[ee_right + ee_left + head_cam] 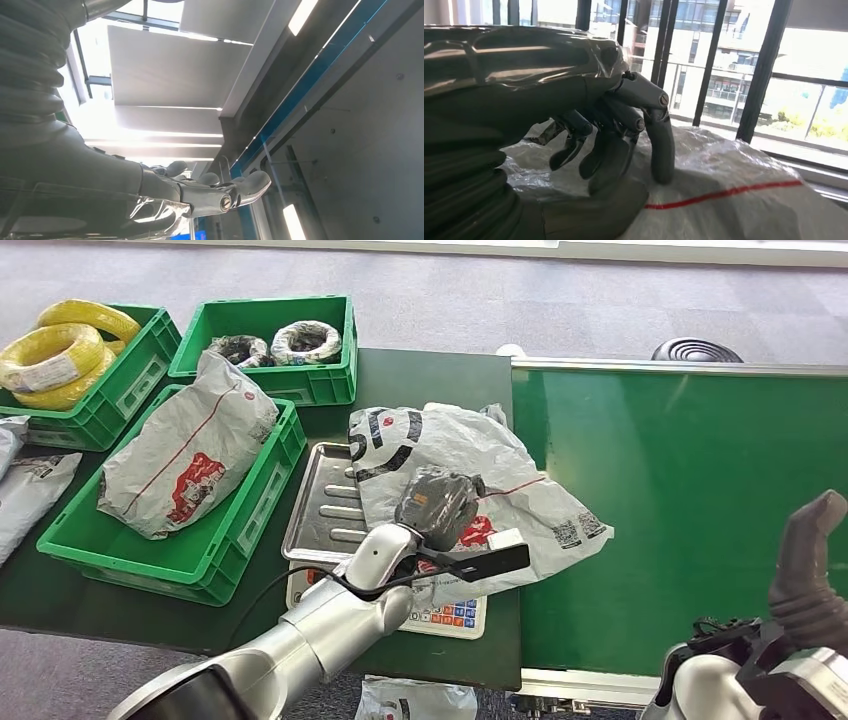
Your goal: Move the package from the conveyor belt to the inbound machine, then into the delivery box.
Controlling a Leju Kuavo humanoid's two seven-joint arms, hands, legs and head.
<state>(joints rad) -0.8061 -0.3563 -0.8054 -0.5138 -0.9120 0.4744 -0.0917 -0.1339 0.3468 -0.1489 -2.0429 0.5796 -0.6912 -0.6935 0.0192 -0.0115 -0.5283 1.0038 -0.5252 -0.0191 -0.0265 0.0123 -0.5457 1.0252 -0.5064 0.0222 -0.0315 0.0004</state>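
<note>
Green conveyor belt (690,510) spans the right. Left of it, the package (470,480) already lies on the inbound machine (325,505); the delivery box (215,540) step remains. Left hand (437,506) grips the package, fingers (611,150) curled; right hand (805,575) holds nothing, fingers apart.

The conveyor belt (690,510) lies open, while the package (470,490) covers the scale tray (325,502).

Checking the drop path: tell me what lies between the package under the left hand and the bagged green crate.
In the head view, the ribbed metal tray of the inbound machine lies between the package under the left hand and the green crate, then dark tabletop.
</note>
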